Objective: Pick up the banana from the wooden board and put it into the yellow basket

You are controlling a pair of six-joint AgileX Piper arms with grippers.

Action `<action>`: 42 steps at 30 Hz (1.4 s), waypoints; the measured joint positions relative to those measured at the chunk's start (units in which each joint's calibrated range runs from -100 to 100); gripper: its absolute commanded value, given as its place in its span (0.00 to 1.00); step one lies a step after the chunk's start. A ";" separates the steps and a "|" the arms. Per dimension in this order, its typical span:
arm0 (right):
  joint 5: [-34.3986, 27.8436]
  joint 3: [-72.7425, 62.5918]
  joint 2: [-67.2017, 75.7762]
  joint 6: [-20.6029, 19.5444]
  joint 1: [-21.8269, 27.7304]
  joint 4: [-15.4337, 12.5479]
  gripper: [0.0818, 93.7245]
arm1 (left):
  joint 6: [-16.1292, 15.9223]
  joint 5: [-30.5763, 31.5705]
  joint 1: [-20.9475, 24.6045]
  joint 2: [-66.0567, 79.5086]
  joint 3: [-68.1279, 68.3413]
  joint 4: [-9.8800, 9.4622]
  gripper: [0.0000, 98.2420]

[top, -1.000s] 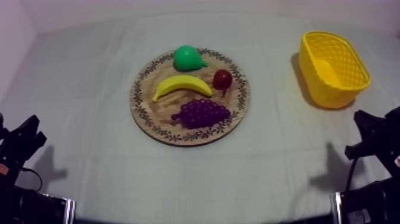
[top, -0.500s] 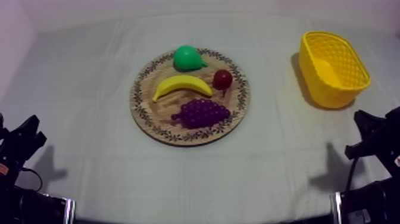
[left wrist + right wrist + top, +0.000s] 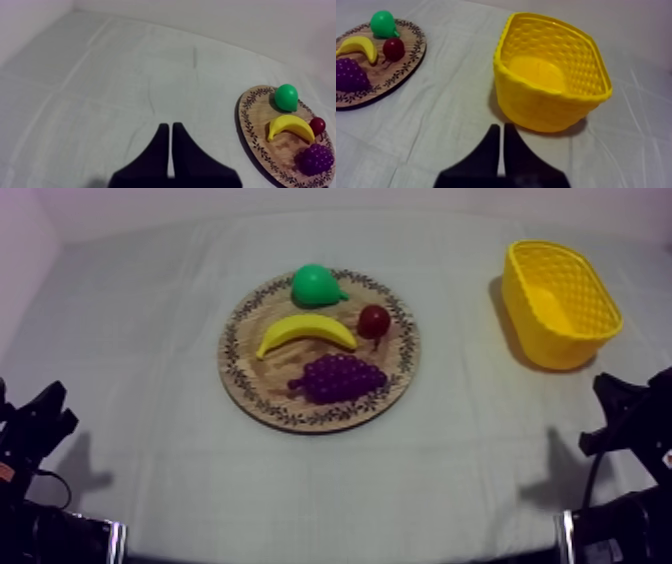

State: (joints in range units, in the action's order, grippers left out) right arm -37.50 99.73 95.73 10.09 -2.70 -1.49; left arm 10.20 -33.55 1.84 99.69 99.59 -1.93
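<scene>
On the table (image 3: 150,338), seen from the slanted overhead camera: a banana (image 3: 305,331) lying across the middle of the round wooden board (image 3: 240,383), its curve arching toward the far side. Flanked by a green pear (image 3: 315,285) at the far rim, a small red fruit (image 3: 374,320) just beside its right tip, and a bunch of grapes (image 3: 340,376) on the near side. Well apart to the right, toward the far edge, a yellow basket (image 3: 545,348) with no fruit in it.

Parked low at the two near corners, the left claw (image 3: 169,127) and right claw (image 3: 501,127), each clenched on nothing, fingers (image 3: 161,145) pressed into a narrow wedge. Not yet begun, by the look of it, the pick-up itself.

Probably best handled from the right, the basket's side. Release the right claw wide, reach out and left over the board, and come down across the banana's thick middle, fingers straddling its narrow width. Keep clear of the red fruit at the tip and the grapes close on the near side. Close firmly on the smooth, curved skin, lift straight up off the board, then swing right and let go over the basket's mouth.
</scene>
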 measured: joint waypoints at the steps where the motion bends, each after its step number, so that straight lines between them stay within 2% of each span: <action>1: 0.00 0.00 0.00 0.00 -0.04 0.00 0.00 | -0.03 0.00 0.00 0.00 0.00 0.00 0.00; 12: 0.00 0.00 0.00 2.00 -0.08 0.00 0.00 | -0.03 0.00 0.00 0.00 0.00 0.00 0.00; 24: 2.74 -2.54 -4.37 0.77 0.67 0.56 0.01 | -0.03 0.01 0.00 0.00 0.00 0.00 0.00; 33: 1.85 -18.82 -19.93 0.00 1.51 1.49 0.01 | -0.03 0.01 0.00 0.00 0.00 0.00 0.00; 37: -2.28 -28.08 -27.66 -0.24 1.00 2.81 0.01 | -0.03 0.01 0.00 0.00 0.00 0.00 0.00; 42: -8.86 -41.39 -36.94 0.36 0.39 2.92 0.01 | -0.03 0.01 0.00 0.00 0.00 0.00 0.00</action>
State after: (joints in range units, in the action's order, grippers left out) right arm -46.35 58.34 58.79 10.45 -2.31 1.44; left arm 10.17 -33.54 1.84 99.69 99.59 -1.93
